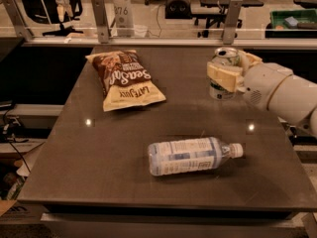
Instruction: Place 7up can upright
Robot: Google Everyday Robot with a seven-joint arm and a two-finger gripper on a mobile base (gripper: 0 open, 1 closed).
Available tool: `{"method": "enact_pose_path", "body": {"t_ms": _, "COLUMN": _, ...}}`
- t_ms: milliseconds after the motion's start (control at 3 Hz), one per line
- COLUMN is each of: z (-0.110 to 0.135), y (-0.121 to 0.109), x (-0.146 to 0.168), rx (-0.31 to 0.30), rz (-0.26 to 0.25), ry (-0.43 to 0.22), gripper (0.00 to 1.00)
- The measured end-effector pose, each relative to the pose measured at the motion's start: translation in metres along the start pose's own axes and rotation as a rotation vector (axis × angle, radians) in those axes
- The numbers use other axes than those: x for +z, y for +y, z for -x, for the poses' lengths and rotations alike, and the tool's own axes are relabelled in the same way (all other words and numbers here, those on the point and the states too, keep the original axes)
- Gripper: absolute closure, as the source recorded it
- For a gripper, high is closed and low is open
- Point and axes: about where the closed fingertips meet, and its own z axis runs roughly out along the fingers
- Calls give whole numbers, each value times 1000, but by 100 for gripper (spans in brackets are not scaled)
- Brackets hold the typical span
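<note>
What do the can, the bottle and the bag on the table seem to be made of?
The can looks like thin metal: shiny silver top, printed side. The gripper is closed around it at the far right. The bottle looks like clear plastic, with a white cap. The bag seems to be glossy foil or plastic film, since it creases and reflects light.

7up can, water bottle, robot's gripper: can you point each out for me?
7up can (226, 54), camera view, its silver top.
water bottle (184, 155), camera view, mid label.
gripper (232, 71), camera view, between its fingers, far right, clasping the can.
</note>
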Motion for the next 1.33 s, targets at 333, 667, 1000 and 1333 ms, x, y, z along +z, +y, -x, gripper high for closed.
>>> {"method": "enact_pose_path", "body": {"t_ms": 333, "z": 5, "y": -2, "x": 4, "rx": 47, "rz": 96, "ry": -25, "gripper": 100}}
{"method": "enact_pose_path", "body": {"t_ms": 667, "z": 9, "y": -4, "x": 7, "rx": 132, "rz": 147, "ry": -60, "gripper": 100}}
{"method": "enact_pose_path", "body": {"t_ms": 1000, "z": 18, "y": -4, "x": 8, "rx": 194, "rz": 169, "ry": -82, "gripper": 100}}
{"method": "enact_pose_path", "body": {"t_ms": 1333, "z": 24, "y": -4, "x": 12, "rx": 228, "rz": 175, "ry": -59, "gripper": 100}}
